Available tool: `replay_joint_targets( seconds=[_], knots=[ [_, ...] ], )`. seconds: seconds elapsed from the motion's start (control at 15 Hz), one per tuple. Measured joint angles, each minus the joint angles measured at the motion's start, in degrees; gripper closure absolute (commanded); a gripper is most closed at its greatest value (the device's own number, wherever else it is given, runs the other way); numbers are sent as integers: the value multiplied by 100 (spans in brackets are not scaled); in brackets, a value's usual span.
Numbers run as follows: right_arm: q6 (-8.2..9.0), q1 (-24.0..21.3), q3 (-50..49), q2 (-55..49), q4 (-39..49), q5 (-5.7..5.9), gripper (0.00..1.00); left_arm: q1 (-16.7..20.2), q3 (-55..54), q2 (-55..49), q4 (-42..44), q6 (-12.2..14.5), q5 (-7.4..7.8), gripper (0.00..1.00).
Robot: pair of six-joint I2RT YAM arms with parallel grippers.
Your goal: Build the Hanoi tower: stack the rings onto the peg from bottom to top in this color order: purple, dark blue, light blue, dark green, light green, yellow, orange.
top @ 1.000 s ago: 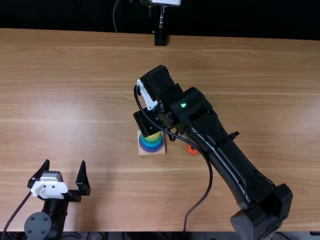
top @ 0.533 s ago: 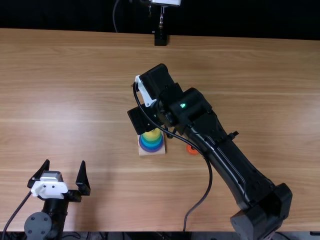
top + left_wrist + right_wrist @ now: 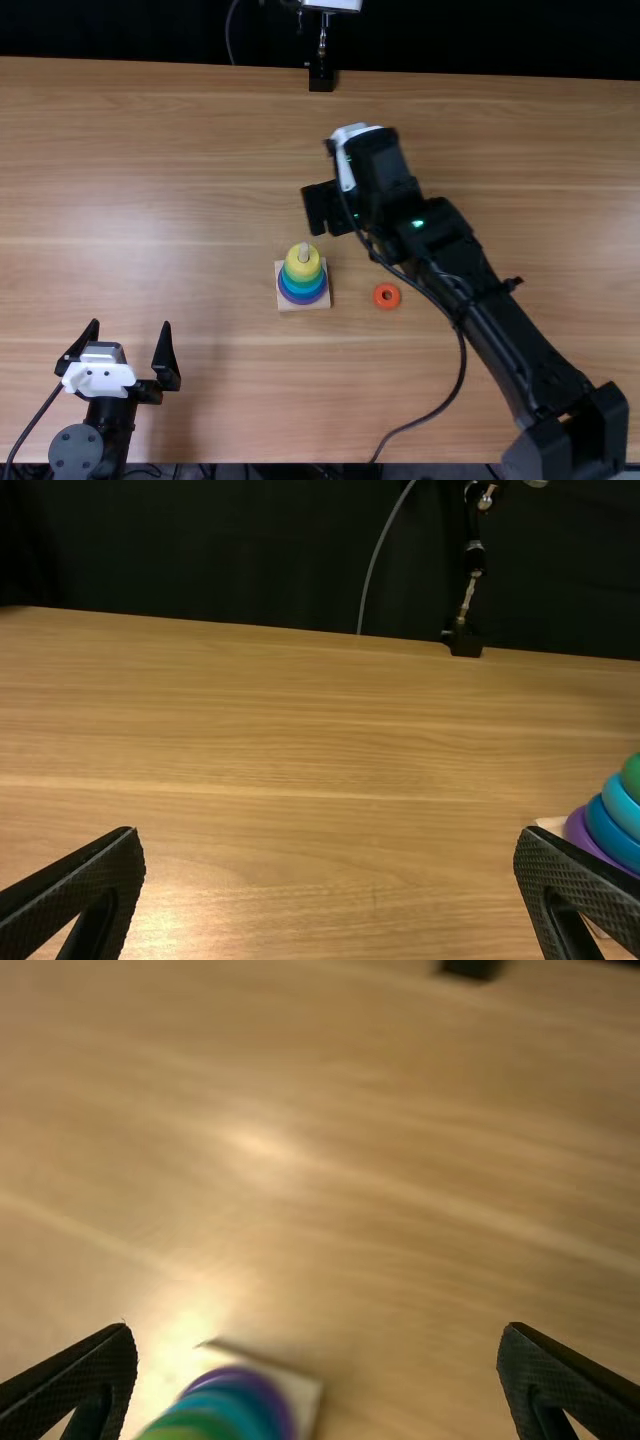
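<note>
On the square wooden base [image 3: 284,304] at the table's middle, rings are stacked around the peg [image 3: 304,252], purple [image 3: 303,301] lowest and yellow [image 3: 300,268] on top, blue and green ones between. An orange ring [image 3: 387,296] lies flat on the table to the right of the base. My right gripper [image 3: 318,208] hangs behind the stack; in the right wrist view my right gripper [image 3: 318,1375] is wide open, holding nothing. Near the front left my left gripper [image 3: 122,345] is open, away from the stack; in the left wrist view my left gripper [image 3: 330,885] has nothing between its fingers.
The light brown table [image 3: 150,170] carries the base and rings. A black stand [image 3: 321,76] is at its far edge. The right arm, with a loose cable [image 3: 452,388], reaches in over the table's right side, passing above and right of the orange ring.
My right gripper has moved right and away from above the stack, uncovering the yellow ring, the peg top and the whole orange ring. The left arm has stayed still.
</note>
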Motion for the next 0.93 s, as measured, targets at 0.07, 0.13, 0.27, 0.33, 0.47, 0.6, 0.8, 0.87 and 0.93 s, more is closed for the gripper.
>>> replay_joint_targets(
  seconds=[0.07,0.13,0.27,0.33,0.47,0.6,0.8,0.87,0.93],
  knots=[
    [2,-175,-125,-72,17,22,0,0,2,0,0,2,2,0],
    [-2,-343,-330,-136,57,44,0,0,2,0,-4,2,0,0],
    [-28,-439,-973,-238,44,79,0,0,2,0,-2,4,0,0],
    [-44,-437,-1357,-343,46,81,0,-2,2,0,-2,0,2,0],
    [-173,-435,-1945,-564,46,87,0,-2,2,0,2,2,0,0],
    [-354,-435,-2310,-616,46,87,0,0,2,0,-2,0,2,0],
    [-450,-442,-2621,-616,42,85,0,-2,0,0,0,4,0,0],
    [-459,-446,-2623,-616,52,83,0,0,2,0,-4,2,0,0],
    [-457,-450,-2623,-616,52,83,0,0,2,0,0,2,2,0]
  ],
)
